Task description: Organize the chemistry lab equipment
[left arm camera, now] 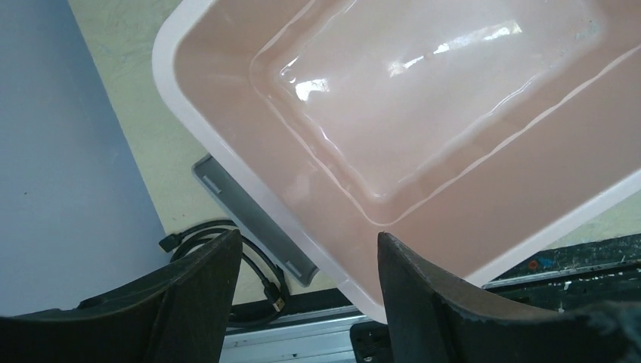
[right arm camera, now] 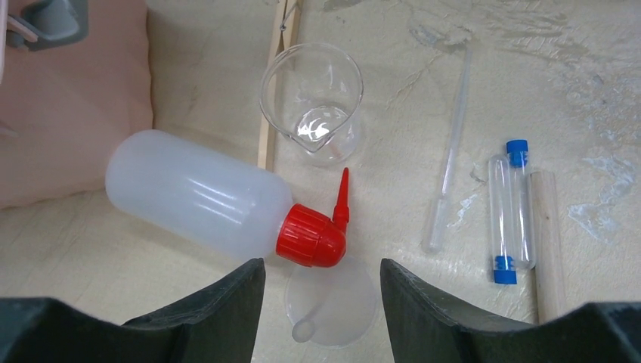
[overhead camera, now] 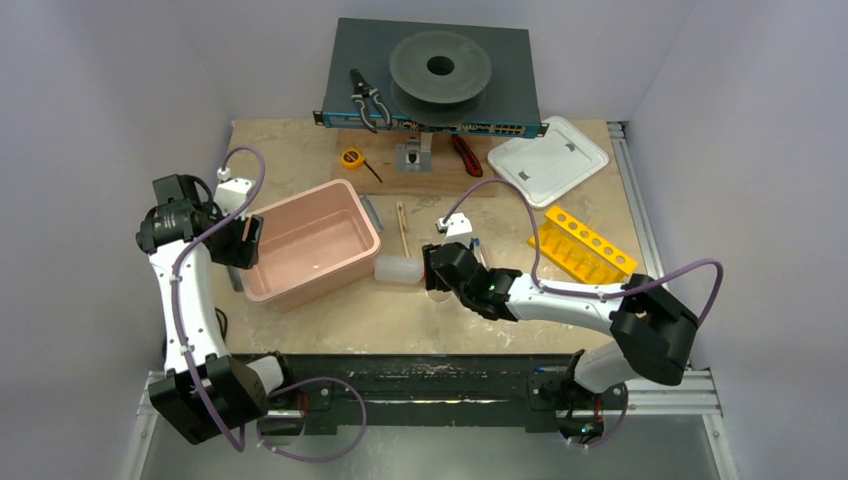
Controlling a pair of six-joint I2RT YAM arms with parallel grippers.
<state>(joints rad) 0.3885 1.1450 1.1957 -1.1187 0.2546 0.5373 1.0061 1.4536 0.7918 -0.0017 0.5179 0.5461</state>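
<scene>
Squeeze bottle: lying flat, long axis parallel to the near edge, red cap rightward. Right gripper jaws released over the cap; left gripper released astride the bin rim.

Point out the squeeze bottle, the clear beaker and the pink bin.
squeeze bottle [right arm camera: 196,198]: right wrist view, middle of its white body.
clear beaker [right arm camera: 314,106]: right wrist view, its glass wall.
pink bin [left arm camera: 484,204]: left wrist view, its inner side wall.
</scene>
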